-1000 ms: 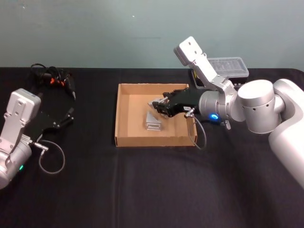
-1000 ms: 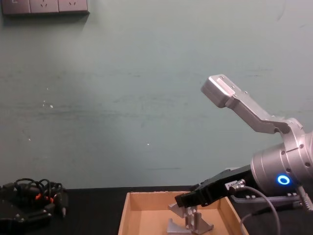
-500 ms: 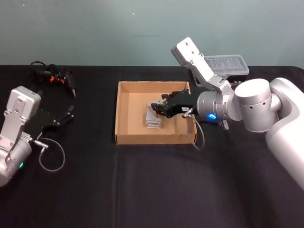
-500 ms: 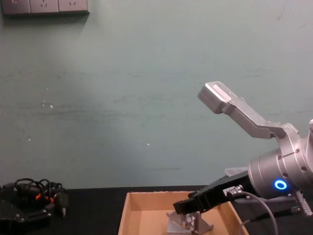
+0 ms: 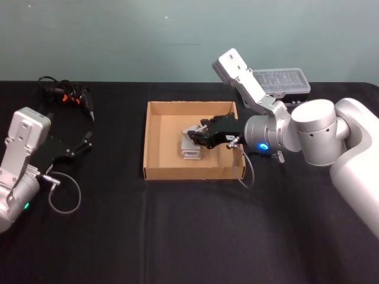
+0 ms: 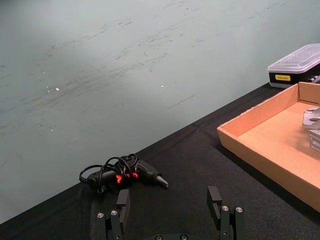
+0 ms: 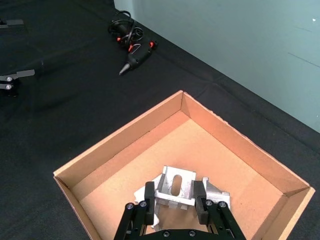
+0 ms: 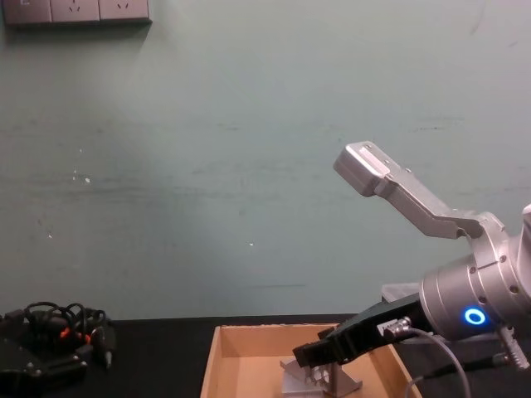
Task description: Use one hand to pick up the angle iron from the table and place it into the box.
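My right gripper (image 7: 174,202) is opening around a silver angle iron (image 7: 175,186) with a slot in its face, just above the floor of the tan box (image 7: 125,142). In the head view the right gripper (image 5: 194,136) hangs over the middle of the box (image 5: 155,174), right above a small stack of other angle irons (image 5: 189,153). From the chest view the right gripper (image 8: 310,354) sits low inside the box (image 8: 217,342), over the stack (image 8: 335,384). My left gripper (image 6: 169,206) is open and parked at the table's left (image 5: 84,144).
A black case with a clear lid (image 5: 279,82) stands behind the box at the right. A glue gun with tangled cable (image 5: 68,97) lies at the far left, also visible in the left wrist view (image 6: 125,174). The black table (image 5: 177,236) stretches wide in front.
My right gripper has moved down a little and slightly left inside the box, now letting go of the angle iron, closer to the stack. The left arm has not moved.
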Robot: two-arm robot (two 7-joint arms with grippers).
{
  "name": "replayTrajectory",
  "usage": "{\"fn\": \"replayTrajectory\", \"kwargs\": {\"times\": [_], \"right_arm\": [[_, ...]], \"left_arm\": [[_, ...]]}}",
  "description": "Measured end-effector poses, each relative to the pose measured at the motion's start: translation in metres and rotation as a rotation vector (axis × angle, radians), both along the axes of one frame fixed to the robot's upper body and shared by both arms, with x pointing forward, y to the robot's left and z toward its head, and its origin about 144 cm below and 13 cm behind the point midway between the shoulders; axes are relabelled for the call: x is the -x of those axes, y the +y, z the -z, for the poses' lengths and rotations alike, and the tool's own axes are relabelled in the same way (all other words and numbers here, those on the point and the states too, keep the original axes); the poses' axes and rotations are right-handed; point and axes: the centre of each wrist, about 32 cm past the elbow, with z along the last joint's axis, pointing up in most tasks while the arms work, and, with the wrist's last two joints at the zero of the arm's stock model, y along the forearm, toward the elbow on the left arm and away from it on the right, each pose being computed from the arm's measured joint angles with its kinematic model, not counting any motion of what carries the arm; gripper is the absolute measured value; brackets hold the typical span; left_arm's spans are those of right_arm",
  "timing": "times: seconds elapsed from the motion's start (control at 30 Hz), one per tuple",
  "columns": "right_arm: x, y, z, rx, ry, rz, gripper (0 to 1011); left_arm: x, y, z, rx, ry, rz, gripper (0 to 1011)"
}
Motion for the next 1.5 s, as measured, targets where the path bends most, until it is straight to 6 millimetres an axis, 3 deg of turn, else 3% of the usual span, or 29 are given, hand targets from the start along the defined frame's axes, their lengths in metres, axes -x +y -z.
{"fn": "replayTrajectory", "kwargs": {"times": [0.2, 0.3, 0.67, 1.17, 1.5], "right_arm": [[0.0, 0.0, 0.0, 0.0, 0.0, 0.001, 589], [0.0, 0.0, 0.0, 0.0, 0.0, 0.001, 724], [0.0, -0.001, 0.0, -0.001, -0.001, 0.001, 993], [0.004, -0.003, -0.002, -0.014, -0.014, -0.003, 1002], [0.031, -0.016, -0.009, -0.084, -0.076, -0.036, 1003]], "left_arm": [[0.0, 0.0, 0.0, 0.0, 0.0, 0.0, 1011], [0.0, 0.0, 0.0, 0.0, 0.0, 0.0, 1011], [0.0, 0.0, 0.0, 0.0, 0.0, 0.0, 1011], [0.0, 0.0, 0.0, 0.0, 0.0, 0.0, 1012], [0.0, 0.0, 0.0, 0.0, 0.0, 0.0, 1011]]}}
